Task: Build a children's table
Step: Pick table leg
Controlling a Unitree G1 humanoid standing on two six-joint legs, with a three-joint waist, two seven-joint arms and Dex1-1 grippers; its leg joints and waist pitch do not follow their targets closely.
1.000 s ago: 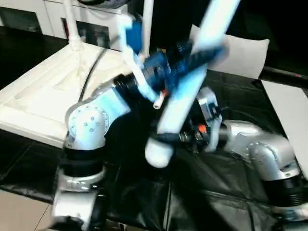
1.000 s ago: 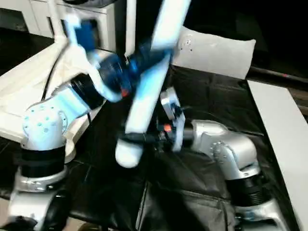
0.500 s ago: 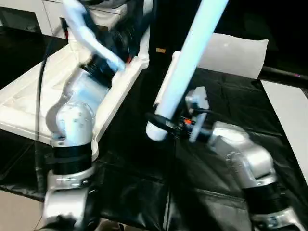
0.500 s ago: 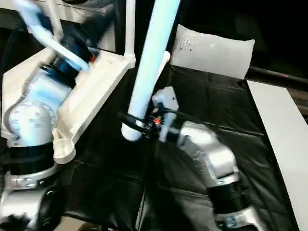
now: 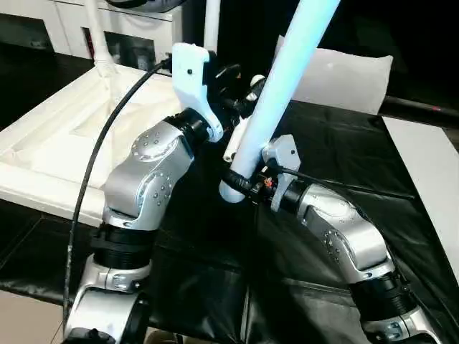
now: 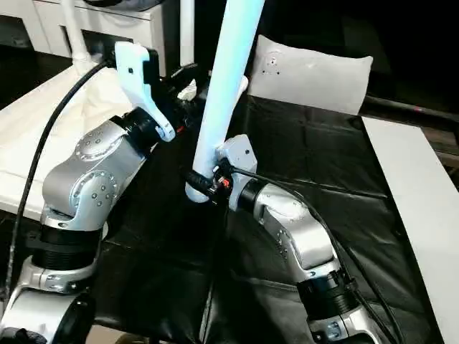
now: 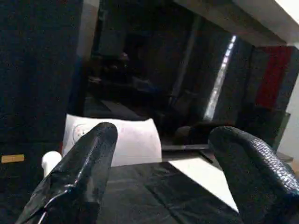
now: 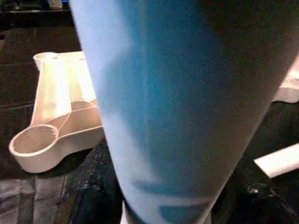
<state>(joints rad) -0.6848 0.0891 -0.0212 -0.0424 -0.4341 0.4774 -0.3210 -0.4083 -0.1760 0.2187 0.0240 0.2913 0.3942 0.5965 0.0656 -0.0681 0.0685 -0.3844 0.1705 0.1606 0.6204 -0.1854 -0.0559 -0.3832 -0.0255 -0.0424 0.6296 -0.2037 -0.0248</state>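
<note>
My right gripper [image 5: 240, 185] is shut on a long white leg [image 5: 281, 89] near its thick lower end. The leg slants up and out past the top of the head view and looms close in the right wrist view [image 8: 163, 107]. My left gripper [image 5: 237, 82] hovers just left of that leg, higher up, open with nothing between its black fingers [image 7: 79, 172]. The white tabletop [image 5: 57, 136] lies upside down on the left, ribbed side up, a corner socket [image 8: 30, 140] facing me. Two legs [image 5: 95, 36] [image 5: 211, 18] stand upright at its far corners. Another white leg [image 6: 242, 84] lies behind the held one.
Black cloth [image 5: 344, 150] covers the work surface. A white pillow-like slab [image 5: 344, 72] lies at the back right. A white cabinet [image 5: 143, 29] with dark compartments stands behind the tabletop. A white panel [image 5: 427, 165] runs along the right edge.
My left arm swung out over the tabletop and has come back beside the held leg. The right gripper kept its hold, and the leg now stands steeper.
</note>
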